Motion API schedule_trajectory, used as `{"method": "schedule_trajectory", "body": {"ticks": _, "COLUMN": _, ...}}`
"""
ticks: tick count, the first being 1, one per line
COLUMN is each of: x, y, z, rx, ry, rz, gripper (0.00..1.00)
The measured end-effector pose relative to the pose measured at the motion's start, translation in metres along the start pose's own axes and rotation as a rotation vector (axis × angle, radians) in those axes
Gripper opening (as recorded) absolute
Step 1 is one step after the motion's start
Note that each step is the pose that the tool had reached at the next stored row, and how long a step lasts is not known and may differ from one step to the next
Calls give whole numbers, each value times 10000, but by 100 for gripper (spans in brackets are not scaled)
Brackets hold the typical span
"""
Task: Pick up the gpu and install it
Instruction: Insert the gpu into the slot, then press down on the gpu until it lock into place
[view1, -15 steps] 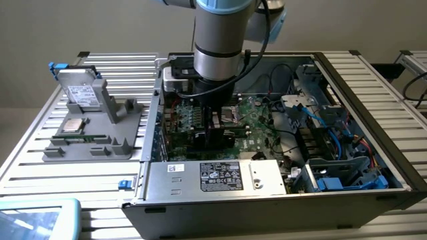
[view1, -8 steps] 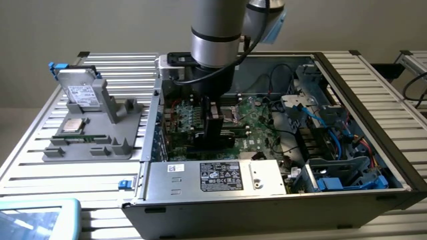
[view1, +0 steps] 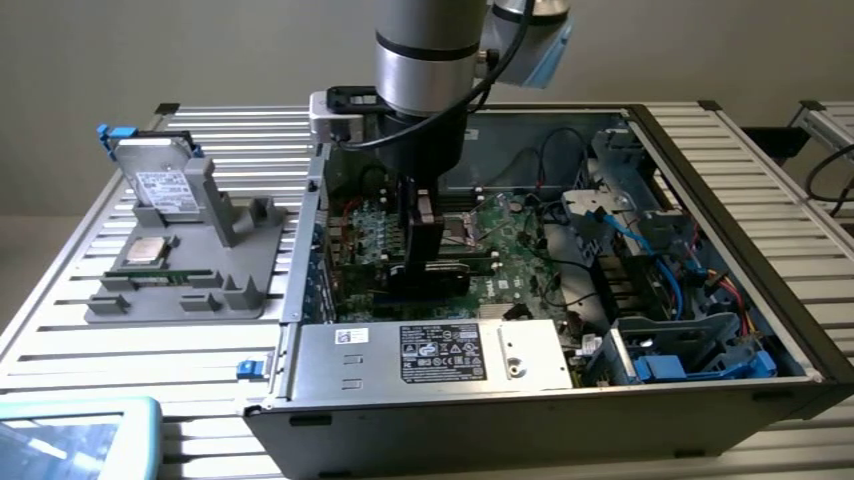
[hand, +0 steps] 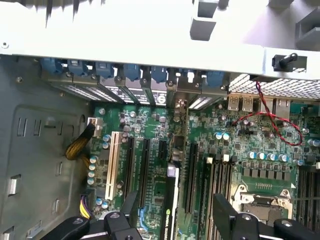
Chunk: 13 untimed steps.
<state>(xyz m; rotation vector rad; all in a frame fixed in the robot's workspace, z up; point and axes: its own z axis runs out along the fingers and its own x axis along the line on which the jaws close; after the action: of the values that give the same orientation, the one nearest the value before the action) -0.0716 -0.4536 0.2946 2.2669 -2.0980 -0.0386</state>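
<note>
Wrist view: the gripper (hand: 176, 222) has its jaws spread wide, gripping nothing, with the gpu (hand: 172, 192) standing edge-on between them, touching neither finger as far as I can tell. The card sits upright in a slot (hand: 172, 155) on the motherboard (hand: 240, 150), also visible under the arm in the exterior view (gpu (view1: 427, 255), inside the case (view1: 534, 420)).

Risks, as I judge them: the card may be only part-seated, since its contact edge is hidden. A sideways drift of the arm could bring a finger (hand: 120, 222) against the card and lever it in the slot. The bracket end near the rear wall may also be misaligned; I cannot tell.
</note>
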Motion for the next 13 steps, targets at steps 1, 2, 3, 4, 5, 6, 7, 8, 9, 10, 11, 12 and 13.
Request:
{"method": "schedule_trajectory", "body": {"ticks": 1, "x": 0, "y": 0, "z": 0, "rx": 0, "ry": 0, "rz": 0, "gripper": 70}}
{"method": "schedule_trajectory", "body": {"ticks": 2, "x": 0, "y": 0, "z": 0, "rx": 0, "ry": -1, "rz": 0, "gripper": 70}}
{"method": "schedule_trajectory", "body": {"ticks": 3, "x": 0, "y": 0, "z": 0, "rx": 0, "ry": 0, "rz": 0, "gripper": 70}}
{"method": "schedule_trajectory", "body": {"ticks": 4, "x": 0, "y": 0, "z": 0, "rx": 0, "ry": 0, "rz": 0, "gripper": 70}}
{"method": "schedule_trajectory", "body": {"ticks": 5, "x": 0, "y": 0, "z": 0, "rx": 0, "ry": 0, "rz": 1, "gripper": 70}}
{"method": "schedule_trajectory", "body": {"ticks": 6, "x": 0, "y": 0, "z": 0, "rx": 0, "ry": 0, "rz": 1, "gripper": 70}}
{"method": "schedule_trajectory", "body": {"ticks": 7, "x": 0, "y": 0, "z": 0, "rx": 0, "ry": 0, "rz": 1, "gripper": 70}}
{"method": "schedule_trajectory", "body": {"ticks": 8, "x": 0, "y": 1, "z": 0, "rx": 0, "ry": 0, "rz": 1, "gripper": 70}}
{"method": "schedule_trajectory", "body": {"ticks": 9, "x": 0, "y": 1, "z": -1, "rx": -1, "ry": 1, "rz": 1, "gripper": 70}}
{"method": "schedule_trajectory", "body": {"ticks": 10, "x": 0, "y": 1, "z": 0, "rx": 0, "ry": 0, "rz": 1, "gripper": 70}}
{"method": "schedule_trajectory", "body": {"ticks": 11, "x": 0, "y": 0, "z": 0, "rx": 0, "ry": 1, "rz": 1, "gripper": 70}}
{"method": "schedule_trajectory", "body": {"ticks": 12, "x": 1, "y": 1, "z": -1, "rx": 0, "ry": 1, "rz": 1, "gripper": 67}}
{"method": "schedule_trajectory", "body": {"ticks": 13, "x": 0, "y": 1, "z": -1, "rx": 0, "ry": 1, "rz": 1, "gripper": 67}}
